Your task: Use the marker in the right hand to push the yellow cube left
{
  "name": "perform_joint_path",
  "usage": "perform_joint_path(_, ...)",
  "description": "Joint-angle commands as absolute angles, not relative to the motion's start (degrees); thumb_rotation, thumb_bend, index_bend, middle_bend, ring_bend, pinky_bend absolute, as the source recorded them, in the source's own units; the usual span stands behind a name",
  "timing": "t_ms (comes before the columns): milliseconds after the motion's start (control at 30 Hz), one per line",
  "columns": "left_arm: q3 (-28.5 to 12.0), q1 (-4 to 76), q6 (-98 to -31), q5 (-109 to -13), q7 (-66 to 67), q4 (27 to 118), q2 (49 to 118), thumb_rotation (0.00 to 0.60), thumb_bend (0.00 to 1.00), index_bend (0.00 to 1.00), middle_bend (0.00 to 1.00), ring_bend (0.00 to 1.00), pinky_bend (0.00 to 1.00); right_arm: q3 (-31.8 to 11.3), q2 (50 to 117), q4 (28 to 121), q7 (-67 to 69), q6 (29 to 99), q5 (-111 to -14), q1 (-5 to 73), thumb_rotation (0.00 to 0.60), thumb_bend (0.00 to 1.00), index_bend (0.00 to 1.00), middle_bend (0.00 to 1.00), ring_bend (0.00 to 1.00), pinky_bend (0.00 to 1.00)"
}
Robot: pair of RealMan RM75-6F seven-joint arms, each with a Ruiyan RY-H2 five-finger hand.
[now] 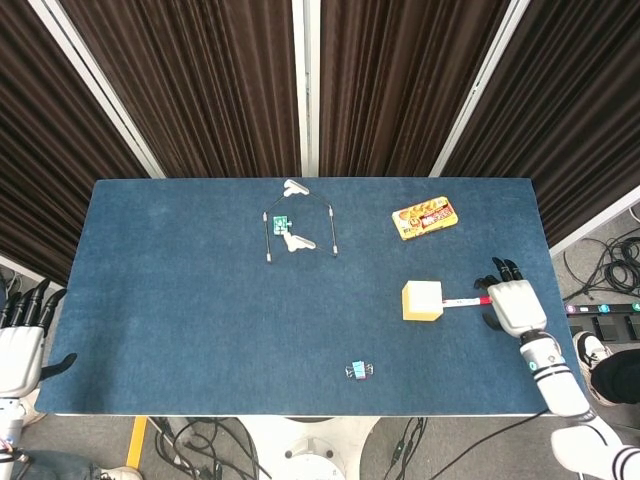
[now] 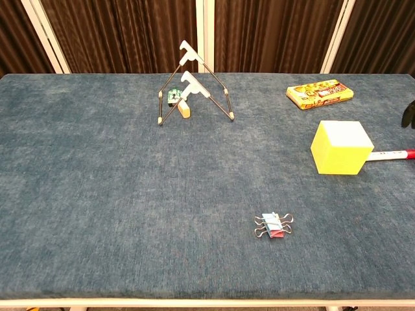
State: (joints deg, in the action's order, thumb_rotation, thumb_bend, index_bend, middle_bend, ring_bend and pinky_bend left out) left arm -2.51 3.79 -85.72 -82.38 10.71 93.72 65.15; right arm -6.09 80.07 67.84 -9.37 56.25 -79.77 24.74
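Observation:
The yellow cube (image 1: 422, 300) (image 2: 340, 148) sits on the right half of the blue table (image 1: 200, 300). A white marker (image 1: 464, 300) (image 2: 387, 155) with a red cap lies flat just to its right, its white end touching or nearly touching the cube. My right hand (image 1: 513, 305) hovers at the marker's red end with fingers spread, holding nothing. In the chest view only its dark fingertips (image 2: 408, 114) show, at the right edge above the marker. My left hand (image 1: 19, 343) is open, off the table's left edge.
An orange snack packet (image 1: 424, 217) (image 2: 320, 92) lies beyond the cube. A wire stand with white clips (image 1: 298, 220) (image 2: 193, 84) stands at the back middle. A small binder clip (image 1: 359, 371) (image 2: 273, 226) lies near the front edge.

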Motion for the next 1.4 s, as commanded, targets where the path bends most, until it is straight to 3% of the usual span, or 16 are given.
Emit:
perform_joint_path(33,-2.6,3.9,-85.5,-82.2,10.9,93.9,65.1,0.6,0.03,0.18,0.12,0.1,0.1,-5.6,82.6,64.7,-9.6,54.6,-79.4,26.1,0.6,0.18,0.39,0.37,0.02,0.09)
perform_joint_path(733,-2.7,4.0,-84.4,-81.1,10.4,93.0,65.7,0.6,0.03,0.18,0.12,0.1,0.1,-4.7,90.0,53.5,-8.2,51.3,-78.4,29.3,0.6,0.22,0.47,0.46,0.08,0.12)
perform_joint_path(1133,-2.8,4.0,-84.4,-81.1,10.2,92.5,65.8,0.6,0.03,0.18,0.12,0.1,0.1,-4.1,91.2,51.0,-6.5,50.3,-78.5,29.9,0.6,0.32,0.54,0.51,0.11,0.14)
perform_joint_path(1400,-2.8,3.9,-84.7,-81.1,10.4,92.8,65.7,0.6,0.03,0.18,0.12,0.1,0.1,-3.7,89.0,52.7,-4.7,52.3,-79.6,29.4,0.6,0.38,0.62,0.6,0.19,0.18)
